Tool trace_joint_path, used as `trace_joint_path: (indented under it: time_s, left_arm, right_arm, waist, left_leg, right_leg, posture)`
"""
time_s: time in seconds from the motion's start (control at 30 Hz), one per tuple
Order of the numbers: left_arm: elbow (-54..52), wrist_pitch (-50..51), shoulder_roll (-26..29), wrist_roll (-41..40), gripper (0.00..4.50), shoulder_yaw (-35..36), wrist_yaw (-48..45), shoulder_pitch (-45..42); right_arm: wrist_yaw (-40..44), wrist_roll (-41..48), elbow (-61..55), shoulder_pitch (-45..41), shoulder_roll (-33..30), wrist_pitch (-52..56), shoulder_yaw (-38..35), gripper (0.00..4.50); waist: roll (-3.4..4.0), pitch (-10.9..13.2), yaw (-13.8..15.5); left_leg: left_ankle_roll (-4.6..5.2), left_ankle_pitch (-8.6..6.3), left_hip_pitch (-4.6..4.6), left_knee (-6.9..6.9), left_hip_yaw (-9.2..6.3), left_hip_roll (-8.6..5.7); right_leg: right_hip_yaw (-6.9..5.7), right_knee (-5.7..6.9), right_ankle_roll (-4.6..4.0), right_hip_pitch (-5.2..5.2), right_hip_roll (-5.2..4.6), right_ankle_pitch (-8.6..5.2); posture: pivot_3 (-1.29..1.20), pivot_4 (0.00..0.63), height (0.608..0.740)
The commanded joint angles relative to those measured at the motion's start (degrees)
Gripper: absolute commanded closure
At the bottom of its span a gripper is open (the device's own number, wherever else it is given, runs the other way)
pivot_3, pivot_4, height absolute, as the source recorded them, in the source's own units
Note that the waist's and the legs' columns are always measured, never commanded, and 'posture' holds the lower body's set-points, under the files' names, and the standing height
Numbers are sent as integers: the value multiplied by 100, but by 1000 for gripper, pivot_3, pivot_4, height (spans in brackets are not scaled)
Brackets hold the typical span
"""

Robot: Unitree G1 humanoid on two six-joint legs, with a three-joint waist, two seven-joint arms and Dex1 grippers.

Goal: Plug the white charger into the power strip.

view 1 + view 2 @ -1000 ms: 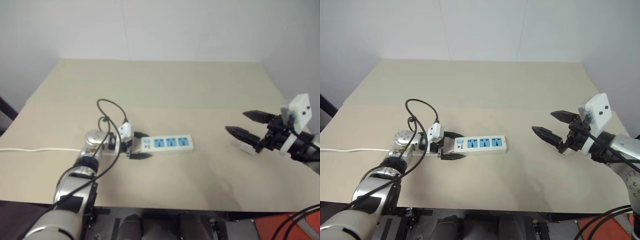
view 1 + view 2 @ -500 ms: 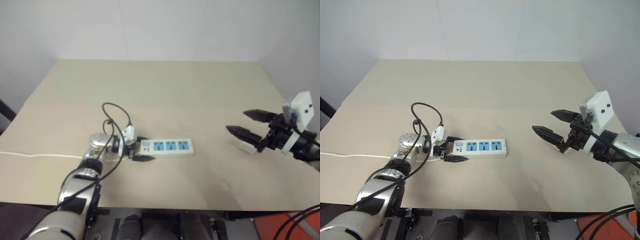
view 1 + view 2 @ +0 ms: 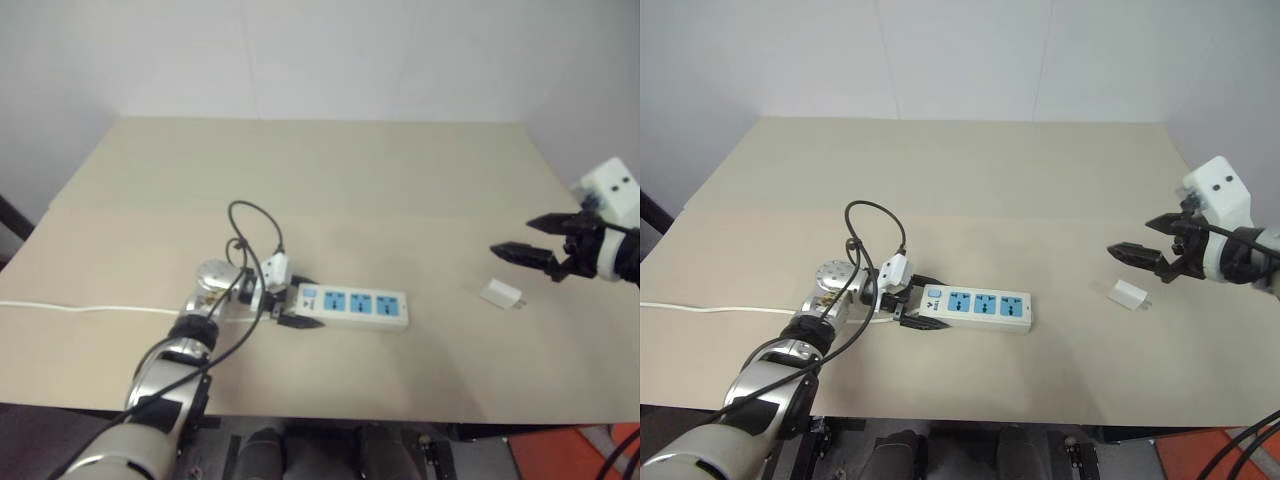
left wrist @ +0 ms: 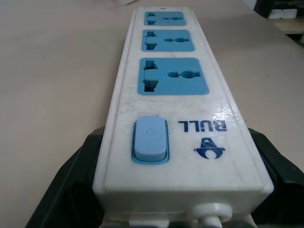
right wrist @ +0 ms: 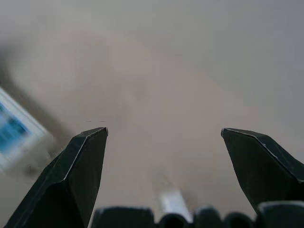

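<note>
Charger (image 3: 1129, 295) lay free on the bench's (image 3: 970, 180) right; my right gripper (image 3: 1140, 240), fingers spread, hovered near it. Left gripper (image 3: 908, 303) clenched the power strip's (image 3: 975, 308) switch end, dragged rightward.

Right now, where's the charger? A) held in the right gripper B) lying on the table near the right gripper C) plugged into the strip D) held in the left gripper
B: the charger lies loose on the table, just below the open right gripper.
</note>
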Motion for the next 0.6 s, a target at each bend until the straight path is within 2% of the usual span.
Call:
trace_joint_path:
  time_s: [0.03, 0.23, 0.4, 0.6]
  left_arm:
    - [-569, 362, -83, 72, 1171, -217, 148, 79]
    - [-1060, 701, -49, 179, 1171, -503, 358, 375]
    - [-1362, 1005, 7, 225, 1171, -611, 593, 512]
    - [-1657, 1175, 67, 198, 1171, -657, 781, 674]
  right_arm:
    - [723, -553, 300, -577, -354, 74, 934, 0]
    - [1495, -1833, 1312, -1959, 70, -104, 2565, 0]
    - [2045, -2711, 2005, -2515, 489, -539, 3320, 0]
    - [2400, -3393, 2719, -2758, 958, -1031, 3664, 0]
  waist:
    - [0, 0, -6]
    - [0, 0, -10]
    - [1, -1, 17]
    - [3, -2, 20]
  left_leg:
    - [0, 0, -3, 0, 1, 0]
    - [0, 0, -1, 3, 1, -1]
    - [0, 0, -7, 4, 1, -1]
    - [-1, 0, -5, 6, 1, -3]
  right_leg:
    - [0, -1, 0, -1, 0, 0]
    - [1, 1, 1, -4, -1, 0]
    - [-2, 0, 1, -7, -1, 0]
    - [-2, 4, 2, -6, -4, 1]
  posture:
    - [0, 150, 740]
    - [0, 150, 740]
    - [0, 150, 740]
    - [0, 150, 740]
